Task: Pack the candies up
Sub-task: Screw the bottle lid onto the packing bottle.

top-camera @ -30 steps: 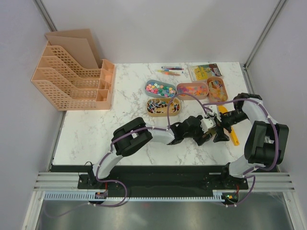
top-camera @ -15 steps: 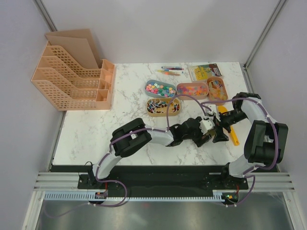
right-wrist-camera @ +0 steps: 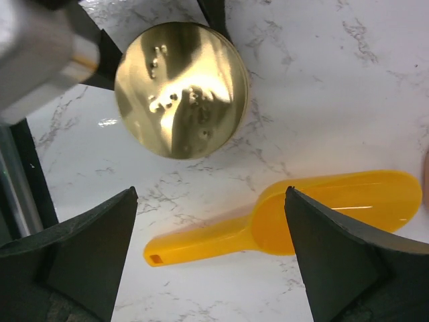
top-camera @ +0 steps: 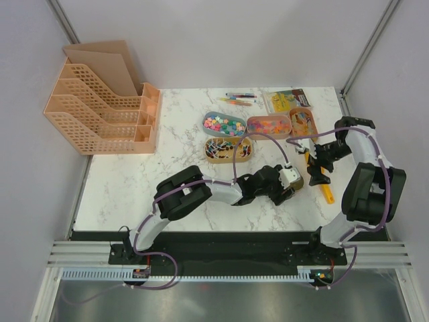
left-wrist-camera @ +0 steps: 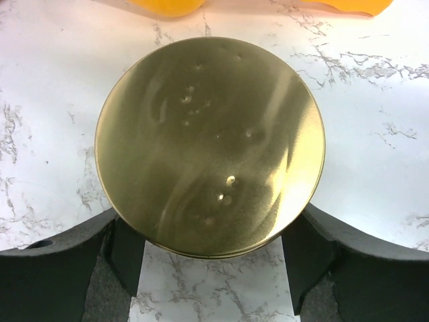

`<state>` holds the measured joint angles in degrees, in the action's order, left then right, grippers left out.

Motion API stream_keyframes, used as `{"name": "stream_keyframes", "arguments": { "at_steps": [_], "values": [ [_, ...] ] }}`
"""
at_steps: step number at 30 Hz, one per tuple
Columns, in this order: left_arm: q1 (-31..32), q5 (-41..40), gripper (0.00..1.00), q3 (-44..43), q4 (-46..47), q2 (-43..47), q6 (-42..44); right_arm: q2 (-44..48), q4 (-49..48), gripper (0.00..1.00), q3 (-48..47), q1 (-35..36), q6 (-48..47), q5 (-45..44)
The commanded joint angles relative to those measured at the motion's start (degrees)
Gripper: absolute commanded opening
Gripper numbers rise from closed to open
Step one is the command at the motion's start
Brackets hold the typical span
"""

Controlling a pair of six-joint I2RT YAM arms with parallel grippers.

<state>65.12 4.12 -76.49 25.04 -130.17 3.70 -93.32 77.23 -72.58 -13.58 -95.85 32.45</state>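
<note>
I'm looking into a robot lab booth: plain grey panels point(top-camera: 221, 40) are closing in a marble table point(top-camera: 127, 181), a left arm point(top-camera: 191, 194) and a right arm point(top-camera: 372, 191) sitting bolted by a metal rail point(top-camera: 80, 253).

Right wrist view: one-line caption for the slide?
Open right gripper hovers above the yellow scoop, with a round gold tin beside it on the marble table.

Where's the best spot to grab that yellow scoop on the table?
Its narrow handle, from straight above, gripper closing across its width: the yellow scoop lies flat, its bowl wider. The right gripper hangs open above; the left gripper holds the gold tin.
</note>
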Motion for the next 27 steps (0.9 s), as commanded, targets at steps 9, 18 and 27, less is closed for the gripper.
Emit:
{"name": "stream_keyframes", "arguments": {
  "at_steps": [9, 18, 27],
  "values": [
    [2.03, 6.69, 0.25, 9.87, -39.63, -13.18, 3.24, -3.02, 6.62, 0.98, -0.3, 1.54, -9.41, 2.01],
    [0.71, 7.13, 0.24, 7.59, -41.73, -16.52, 4.56, -1.95, 6.53, 0.98, 5.43, 4.44, -18.58, -0.9],
    [0.71, 6.52, 0.24, 7.23, -42.35, -17.05, 4.38, -5.3, 6.44, 0.98, 2.26, 6.29, -16.74, 1.22]
  ]
}}
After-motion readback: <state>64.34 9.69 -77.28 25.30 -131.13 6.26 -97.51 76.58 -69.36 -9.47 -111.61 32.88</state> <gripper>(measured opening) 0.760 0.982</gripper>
